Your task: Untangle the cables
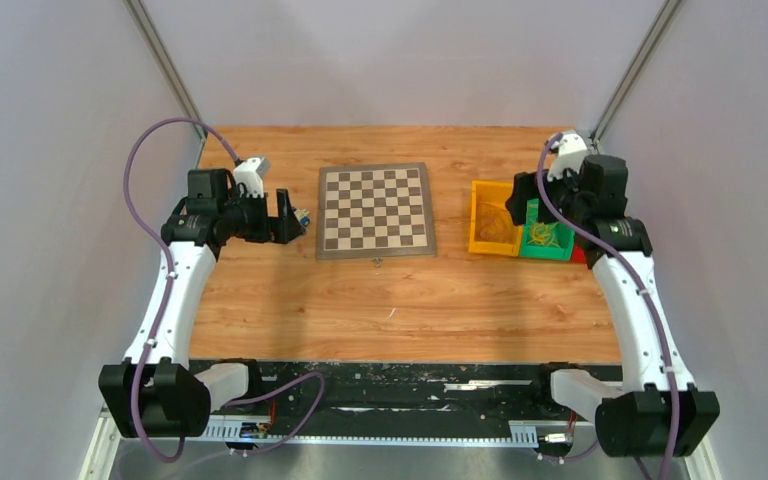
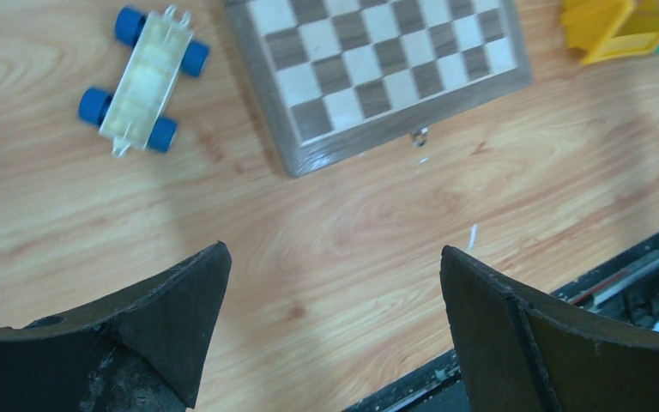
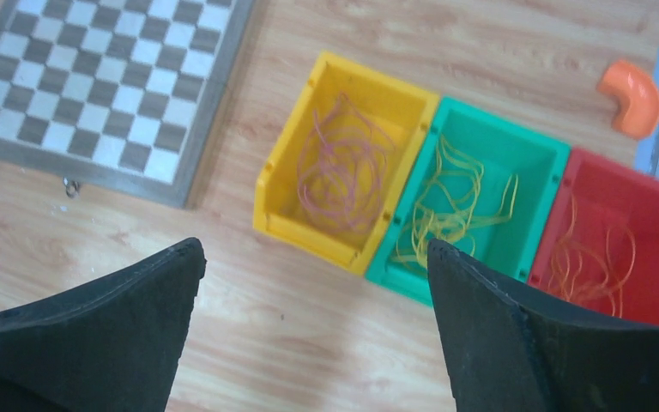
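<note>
My left claw is spread wide and holds nothing, over the desk near the chessboard. My right claw gapes empty above three bins right of the board. The cables lie separated: pink strands in the yellow bin, yellow strands in the green bin, orange strands in the red bin.

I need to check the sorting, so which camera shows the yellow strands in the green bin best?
The right wrist view: it looks down on the yellow strands in the green bin. The top external view shows only a tiny yellow smudge there; the left wrist view catches just a bin corner, no strands.
</note>
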You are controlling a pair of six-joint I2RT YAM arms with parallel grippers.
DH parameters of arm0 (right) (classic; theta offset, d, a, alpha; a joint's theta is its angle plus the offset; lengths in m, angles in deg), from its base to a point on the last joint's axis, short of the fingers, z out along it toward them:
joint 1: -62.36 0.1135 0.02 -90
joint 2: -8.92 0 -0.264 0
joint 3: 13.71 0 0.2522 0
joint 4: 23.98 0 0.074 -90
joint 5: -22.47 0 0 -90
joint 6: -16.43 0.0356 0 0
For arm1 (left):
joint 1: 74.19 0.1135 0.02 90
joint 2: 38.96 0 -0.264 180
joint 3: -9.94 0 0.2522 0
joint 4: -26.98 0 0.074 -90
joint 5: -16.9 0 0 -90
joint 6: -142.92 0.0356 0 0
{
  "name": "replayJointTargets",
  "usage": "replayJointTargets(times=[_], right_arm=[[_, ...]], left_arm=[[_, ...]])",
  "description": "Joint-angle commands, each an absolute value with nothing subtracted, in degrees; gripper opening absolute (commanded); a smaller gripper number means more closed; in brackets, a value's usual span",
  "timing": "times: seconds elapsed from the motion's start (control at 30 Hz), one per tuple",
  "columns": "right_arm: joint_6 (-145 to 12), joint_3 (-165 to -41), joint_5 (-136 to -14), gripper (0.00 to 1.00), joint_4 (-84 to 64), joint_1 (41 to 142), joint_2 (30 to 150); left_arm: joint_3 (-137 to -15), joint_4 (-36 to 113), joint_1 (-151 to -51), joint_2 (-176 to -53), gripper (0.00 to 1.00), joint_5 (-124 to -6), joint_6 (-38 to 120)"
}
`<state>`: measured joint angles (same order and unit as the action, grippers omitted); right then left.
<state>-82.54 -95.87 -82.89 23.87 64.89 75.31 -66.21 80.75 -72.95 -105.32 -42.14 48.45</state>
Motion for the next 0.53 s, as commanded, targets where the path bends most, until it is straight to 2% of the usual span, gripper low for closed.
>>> replayJointTargets(times=[0.0,0.23,0.4,0.5], right_arm=[[-85.1,-87.4,-86.3,1.0,27.0,62.9,70.3],[-80.3,-79.7,-85.2,1.0,24.6,60.8,66.6],[-74.6,-74.9,-93.7,1.0,22.5,56.6,63.6],[-74.3,-74.3,-93.8,1.0,21.9,56.0,62.9]], left_arm=[[-66.8,87.9,-72.8,-105.1,1.0,-52.8,50.6],[-58.6,84.7,-72.8,-98.3,1.0,-58.8,52.7],[-55.0,83.6,-72.8,-93.3,1.0,-58.5,51.6],[-53.8,83.5,-72.7,-92.0,1.0,-57.6,51.5]])
